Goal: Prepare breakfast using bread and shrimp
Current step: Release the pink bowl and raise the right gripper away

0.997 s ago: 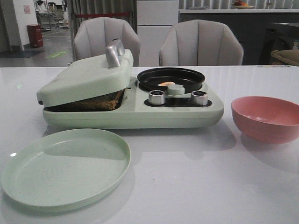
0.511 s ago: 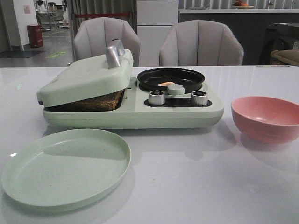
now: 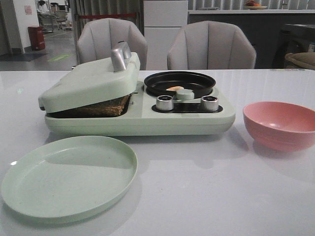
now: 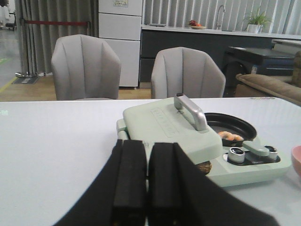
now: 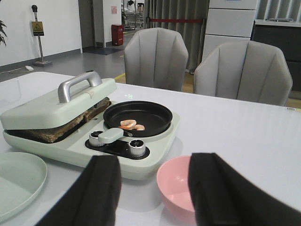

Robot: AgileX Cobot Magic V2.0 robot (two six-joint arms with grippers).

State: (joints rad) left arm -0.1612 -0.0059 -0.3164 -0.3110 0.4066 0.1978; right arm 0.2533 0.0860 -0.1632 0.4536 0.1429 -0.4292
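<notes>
Cooking stage. The bread (image 3: 106, 106) lies pressed under the lowered lid (image 3: 88, 81) of the breakfast maker (image 3: 140, 120); the shrimp (image 5: 131, 125) rests in the black pan (image 5: 138, 117). My left gripper (image 4: 147, 181) is closed on nothing, my right gripper (image 5: 153, 188) spread wide, both clear of the appliance. I judge serving comes next: lift the lid by its handle (image 3: 120, 56), then move the bread to the green plate (image 3: 69, 176).

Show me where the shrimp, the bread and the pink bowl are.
shrimp (image 5: 131, 125), right wrist view, on the middle of the orange-pink pieces in the black pan.
bread (image 3: 103, 106), front view, on the brown edge showing under the lid.
pink bowl (image 3: 280, 136), front view, on its outer wall.
</notes>
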